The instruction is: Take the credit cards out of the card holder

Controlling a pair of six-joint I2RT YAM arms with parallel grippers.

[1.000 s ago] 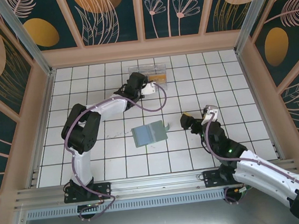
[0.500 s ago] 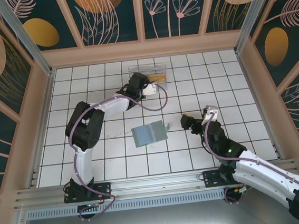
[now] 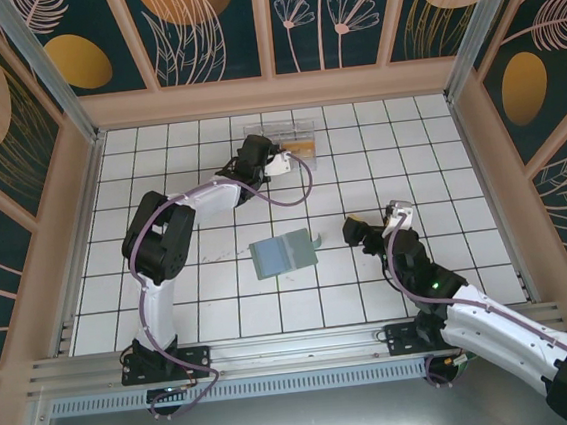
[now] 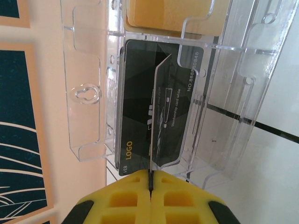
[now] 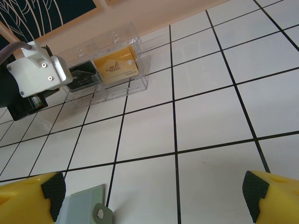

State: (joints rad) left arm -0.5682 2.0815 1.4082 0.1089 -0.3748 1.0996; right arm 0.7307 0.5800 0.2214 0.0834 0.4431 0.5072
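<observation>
The card holder [image 3: 282,254] lies open on the tiles in the top view, blue-grey inside up; its snap-tab corner [image 5: 84,211] shows in the right wrist view. My left gripper [image 4: 150,179] is shut on a thin dark credit card [image 4: 161,116], seen edge-on, over the clear box [image 4: 88,93]. Below it in the box lies a black credit card [image 4: 135,98] marked LOGO, and a tan card [image 4: 168,14] sits in the adjoining compartment. That left gripper [image 3: 263,157] is at the back of the floor. My right gripper [image 3: 353,230] hangs open right of the holder, nothing between its yellow fingers [image 5: 28,196].
The clear plastic box [image 3: 279,141] stands against the back wall, its tan card [image 5: 117,65] and black card [image 5: 81,79] visible in the right wrist view. Wooden walls [image 3: 272,93] enclose the tiled floor. Open tiles stretch between the holder and the box.
My left gripper has edged slightly toward the box at the back, still pinching the card. The right arm and the holder have not moved.
</observation>
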